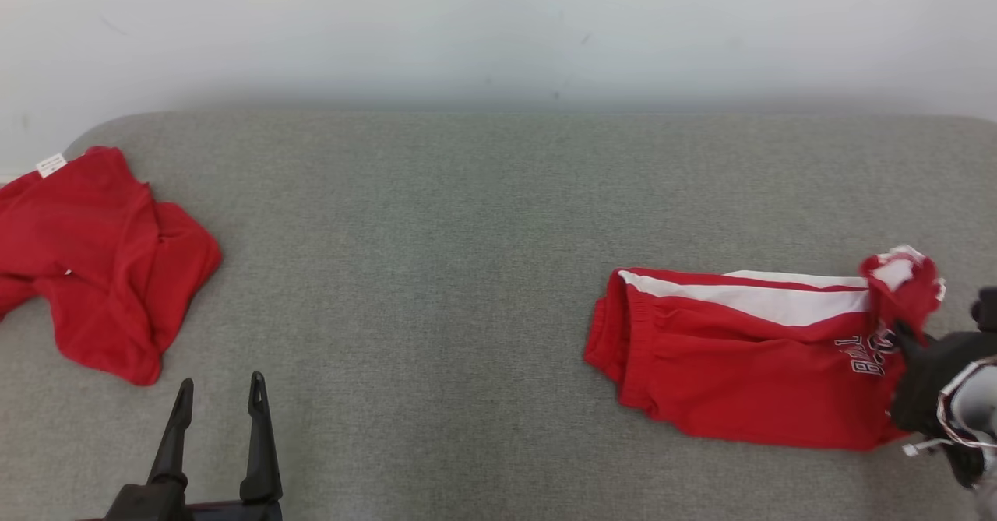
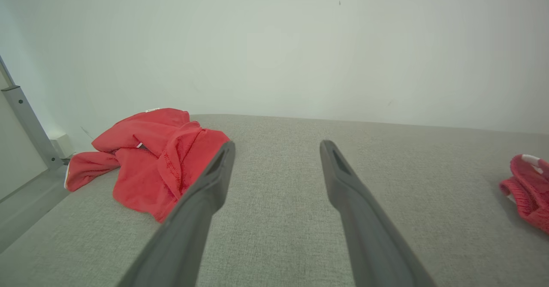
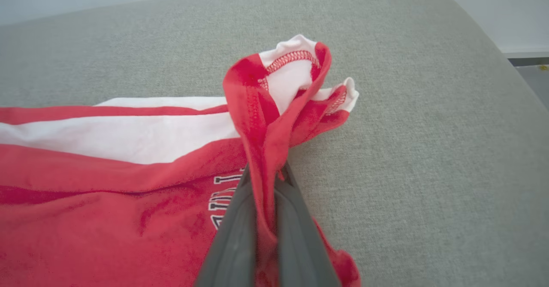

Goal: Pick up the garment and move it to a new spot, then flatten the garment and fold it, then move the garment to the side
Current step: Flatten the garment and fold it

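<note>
The red and white garment [image 1: 732,350] was seen lying folded on the right part of the grey fabric-covered table [image 1: 436,217]. Its long white stripe was turned toward the table's far edge, and its gathered waistband end toward the table's middle. The end nearest the table's right edge was pinched by the right claw [image 3: 263,173], whose 2 fingers were closed tightly on a bunch of red cloth. Above the fingertips a twisted hem, white inside with red stitching, was raised off the table. White lettering was partly shown beside the grip. Bare fabric was seen between that hem and the table's rounded far right corner.

The left claw [image 1: 220,396] was held over the table's near left part, its 2 fingers spread apart with nothing between them. A second red garment [image 1: 93,264] was crumpled at the table's far left corner, reaching the left edge, with a white label at its far end. A wide bare stretch was seen across the table's middle, between the 2 garments. A pale wall [image 1: 498,30] was seen along the table's far edge.
</note>
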You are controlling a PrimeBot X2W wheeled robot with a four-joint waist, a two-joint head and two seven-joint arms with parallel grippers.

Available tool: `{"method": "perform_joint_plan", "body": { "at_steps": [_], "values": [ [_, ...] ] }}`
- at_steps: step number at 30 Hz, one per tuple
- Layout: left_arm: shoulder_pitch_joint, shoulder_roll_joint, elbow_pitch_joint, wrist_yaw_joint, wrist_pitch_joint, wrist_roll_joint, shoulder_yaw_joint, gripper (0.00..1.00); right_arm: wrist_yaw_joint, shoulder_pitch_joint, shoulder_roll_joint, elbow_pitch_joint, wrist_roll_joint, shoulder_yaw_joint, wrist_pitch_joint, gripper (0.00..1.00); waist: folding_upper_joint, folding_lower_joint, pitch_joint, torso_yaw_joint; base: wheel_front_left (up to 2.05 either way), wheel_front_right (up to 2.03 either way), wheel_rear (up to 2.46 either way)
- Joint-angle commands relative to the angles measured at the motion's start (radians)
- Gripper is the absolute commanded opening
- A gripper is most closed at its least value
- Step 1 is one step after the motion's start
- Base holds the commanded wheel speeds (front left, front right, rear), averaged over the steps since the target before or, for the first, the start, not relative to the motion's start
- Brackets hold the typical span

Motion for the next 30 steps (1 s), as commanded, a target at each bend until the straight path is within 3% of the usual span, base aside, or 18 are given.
{"method": "perform_joint_plan", "body": {
  "at_steps": [1, 10, 19, 30],
  "values": [
    [0.008, -0.001, 0.001, 0.001, -0.004, 0.003, 0.002, 1.00, -0.002, -0.004, 0.008, -0.023, 0.015, 0.003, 0.000, 0.00, -0.0001, -0.0001, -0.005, -0.012, 0.00, 0.00, 0.00],
    [0.003, -0.001, 0.002, 0.003, -0.004, -0.002, -0.012, 1.00, -0.002, 0.026, 0.067, -0.277, 0.053, 0.035, 0.053, 0.00, -0.0001, -0.0001, -0.011, -0.025, 0.00, 0.00, 0.00],
    [-0.011, -0.001, 0.012, 0.011, -0.004, -0.025, -0.033, 1.00, -0.002, 0.099, 0.138, -0.472, 0.072, 0.022, 0.132, 0.00, -0.0001, -0.0001, -0.004, 0.012, 0.00, 0.00, 0.00],
    [-0.034, -0.001, 0.022, 0.015, -0.004, -0.038, -0.058, 1.00, -0.002, 0.175, 0.267, -0.531, 0.009, -0.042, 0.179, 0.00, -0.0001, -0.0001, 0.020, 0.047, 0.00, 0.00, 0.00]
  ]
}}
